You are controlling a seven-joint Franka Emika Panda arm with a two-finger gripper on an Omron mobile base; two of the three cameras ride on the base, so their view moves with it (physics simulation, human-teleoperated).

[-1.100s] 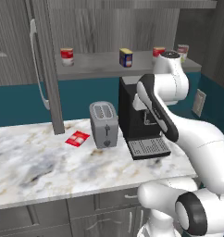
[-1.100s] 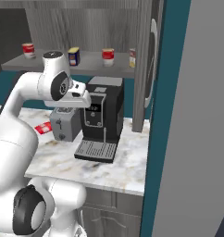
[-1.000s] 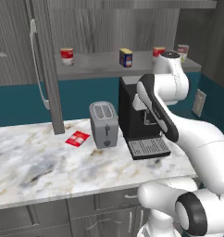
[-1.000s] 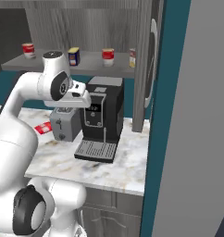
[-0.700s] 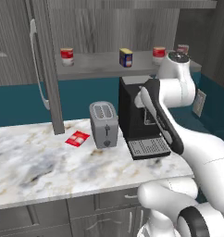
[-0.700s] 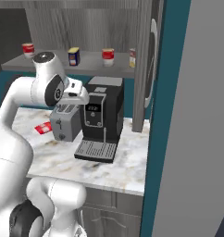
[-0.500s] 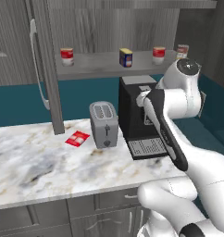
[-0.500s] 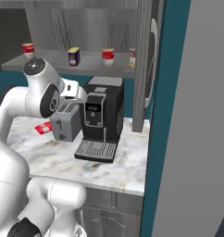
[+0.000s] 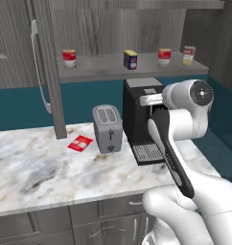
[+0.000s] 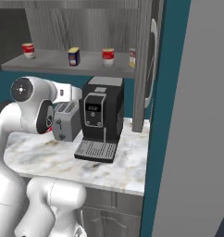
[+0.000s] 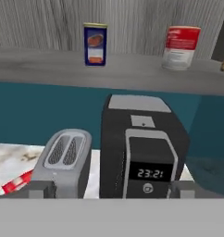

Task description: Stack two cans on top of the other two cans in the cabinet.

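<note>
Four cans are lined up, well apart, on the cabinet shelf (image 9: pixel 103 72): red can (image 9: pixel 69 58), blue can (image 9: pixel 130 60), second red can (image 9: pixel 164 57), cream can (image 9: pixel 188 55). Nothing is stacked. The gripper (image 9: pixel 145 99) is held in front of the coffee machine (image 9: pixel 139 122) and the toaster (image 9: pixel 108 129); finger spacing cannot be told.

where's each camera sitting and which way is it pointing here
Left base view: behind the arm on its left, facing forward and down over the counter to the shelf; the white arm rises from the lower right.
Right base view: behind the arm on its right, facing the same shelf; the arm rises from the lower left.
Hand view: on the hand, facing the coffee machine and toaster, shelf above.
All three share the blue can, the toaster and the coffee machine.
</note>
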